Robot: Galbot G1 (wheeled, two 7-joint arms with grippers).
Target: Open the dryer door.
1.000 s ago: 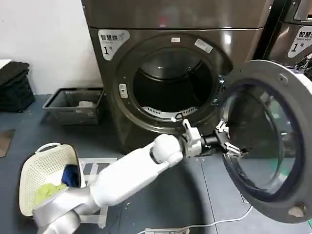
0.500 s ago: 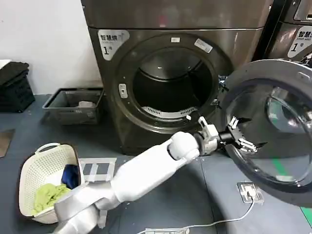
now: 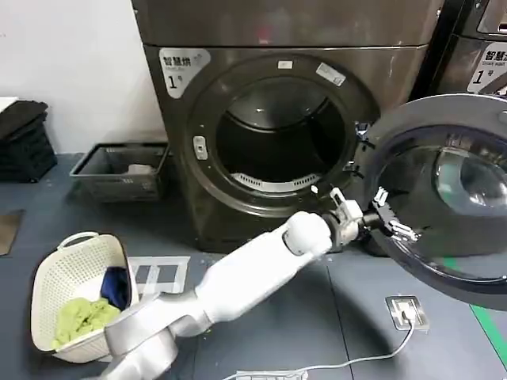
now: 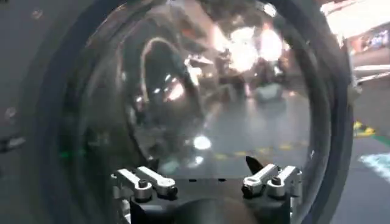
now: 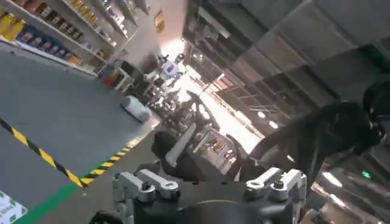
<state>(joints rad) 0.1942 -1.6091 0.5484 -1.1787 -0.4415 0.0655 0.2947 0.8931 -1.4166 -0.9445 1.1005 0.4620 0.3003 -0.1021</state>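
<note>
With the door [image 3: 451, 198] swung wide to the right of the drum mouth [image 3: 273, 134], the left pincer [image 3: 380, 220] presses its spread fingers against the inner rim.

Fingers are apart and grip nothing; the left wrist view has them splayed in front of the dark glass [image 4: 201, 103]. To finish cleanly, I'd keep the push low on the rim and follow the hinge's arc, not shove straight (the glass is slick, so a slip looks likely). Right pincer [image 5: 207, 185] is open too, holding nothing, off away from the machine. Containers now: the drum looks empty, the white basket [image 3: 67, 269] on the floor at left holds green and blue laundry, and the grey wire tray [image 3: 119, 170] beside the dryer carries something pale.
</note>
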